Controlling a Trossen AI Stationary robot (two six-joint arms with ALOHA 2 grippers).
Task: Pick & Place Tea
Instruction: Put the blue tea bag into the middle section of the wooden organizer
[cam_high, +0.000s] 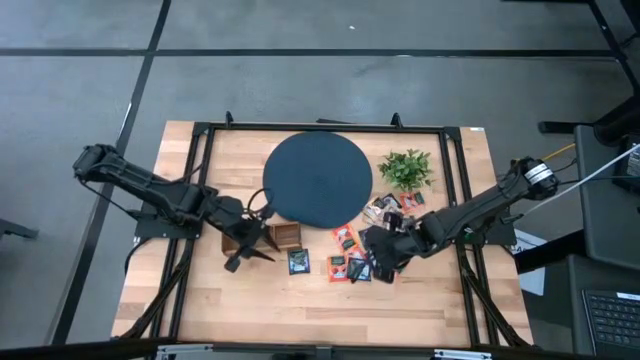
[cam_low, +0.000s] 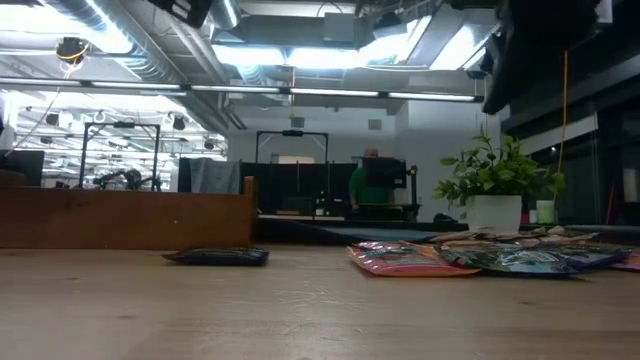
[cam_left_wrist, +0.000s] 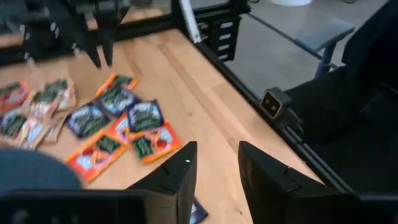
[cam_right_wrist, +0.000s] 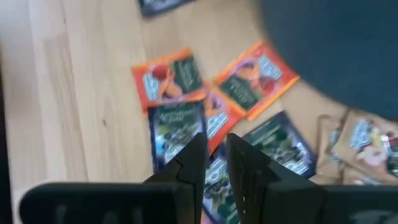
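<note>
Right now I see my left gripper (cam_high: 247, 262) low in the middle-left of the high view, just beside a small wooden box (cam_high: 262, 236) that sits at the lower left edge of the big round dark disc (cam_high: 318, 179). In the left wrist view its two dark fingers (cam_left_wrist: 177, 177) are spread apart with bare wood between them, and they pinch nothing.

My right gripper (cam_high: 381, 256) is right of the middle in the high view, down over the pile of tea sachets (cam_high: 352, 262). In the right wrist view its fingers (cam_right_wrist: 196, 163) are close together with only a thin gap, right above a dark sachet (cam_right_wrist: 176, 129). They do not grip it.

The tea lies flat on the table (cam_high: 180, 290), spread out below and to the right of the disc in the high view. One dark sachet (cam_high: 298, 262) lies alone, a little left of the others and near the box. The orange ones (cam_right_wrist: 256, 77) and dark ones touch and overlap in the pile. A few pale ones (cam_high: 384, 208) sit nearer the small green plant (cam_high: 406, 167), which stands at the upper right of the disc.

In the low view the lone dark sachet (cam_low: 217, 256) is at the left and the pile (cam_low: 480, 256) is at the right, with the plant in its white pot (cam_low: 497, 212) behind it. Far back in the room a person in a green top (cam_low: 366, 185) stands at a bench.
</note>
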